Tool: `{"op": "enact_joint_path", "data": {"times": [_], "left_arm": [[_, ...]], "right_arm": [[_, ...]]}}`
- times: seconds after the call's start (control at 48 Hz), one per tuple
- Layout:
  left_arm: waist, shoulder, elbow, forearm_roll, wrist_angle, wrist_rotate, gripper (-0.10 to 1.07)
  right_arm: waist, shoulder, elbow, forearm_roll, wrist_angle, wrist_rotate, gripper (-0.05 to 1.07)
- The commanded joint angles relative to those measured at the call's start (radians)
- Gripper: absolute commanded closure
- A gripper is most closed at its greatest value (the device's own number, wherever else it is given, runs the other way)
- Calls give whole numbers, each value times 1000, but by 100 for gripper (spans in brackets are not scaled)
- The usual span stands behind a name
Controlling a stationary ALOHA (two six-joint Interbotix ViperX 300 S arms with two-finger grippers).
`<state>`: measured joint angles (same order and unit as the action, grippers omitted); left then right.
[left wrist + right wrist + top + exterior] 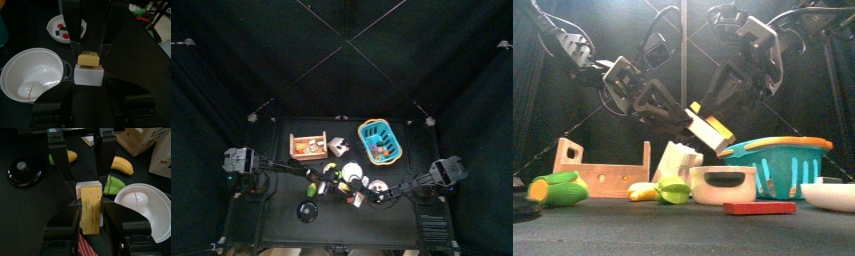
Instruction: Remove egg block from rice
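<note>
Front view is showing both arms meeting above the desk (pixel 673 205): the left gripper (pixel 88 80) is pinching the white rice block (pixel 88 77), the right gripper (pixel 90 203) is clamping the yellow egg block (pixel 91 210). Pulling straight apart, without twisting, should separate them cleanly.

Two white bowls (pixel 33 75) (pixel 65 27), one banana (pixel 121 165) (pixel 70 155), one blue basket (pixel 775 160), one wooden crate (pixel 601 170).

Black curtains (pixel 251 50) close in all around the table (pixel 285 215). The table is small and black, standing in the middle of the pen.
</note>
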<state>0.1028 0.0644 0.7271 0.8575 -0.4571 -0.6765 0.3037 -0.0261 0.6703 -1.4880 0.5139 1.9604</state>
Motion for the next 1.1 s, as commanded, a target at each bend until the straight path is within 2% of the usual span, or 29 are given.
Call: {"op": "enact_joint_path", "data": {"times": [0.0, 0.417, 1.083], "left_arm": [[5, -23, -6, -3, -3, 0, 42], [18, -25, 8, -3, -3, 0, 42], [49, -97, 80, -21, -3, 2, 42]], "right_arm": [[-3, -21, -20, -2, 5, 0, 43], [5, -44, 3, 40, 48, -2, 43], [9, -46, 8, 55, 57, -2, 43]]}}
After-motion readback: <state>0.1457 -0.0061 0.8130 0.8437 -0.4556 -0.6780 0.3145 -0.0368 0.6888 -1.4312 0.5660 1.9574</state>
